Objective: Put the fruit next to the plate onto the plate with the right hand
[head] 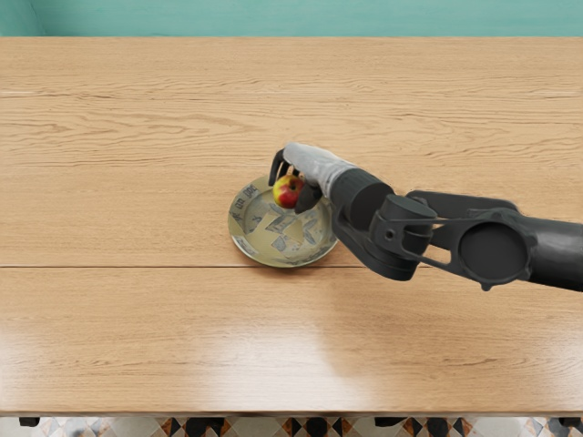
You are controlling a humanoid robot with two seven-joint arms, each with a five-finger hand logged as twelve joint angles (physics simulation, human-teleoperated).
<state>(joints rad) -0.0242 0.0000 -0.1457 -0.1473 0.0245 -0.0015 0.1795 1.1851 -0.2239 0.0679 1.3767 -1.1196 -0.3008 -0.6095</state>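
Note:
A small red and yellow apple [288, 190] sits over the far right part of a round olive plate [255, 232] with a grey patterned centre. My right hand [293, 177] comes in from the right edge and its dark fingers curl around the apple from above and behind. Whether the apple rests on the plate or hangs just above it I cannot tell. The hand's silver back and the black forearm hide the plate's right rim. The left arm does not show.
A wide wooden table [137, 137] carries the plate near its middle. A teal wall runs along the far edge, and a patterned floor shows below the near edge.

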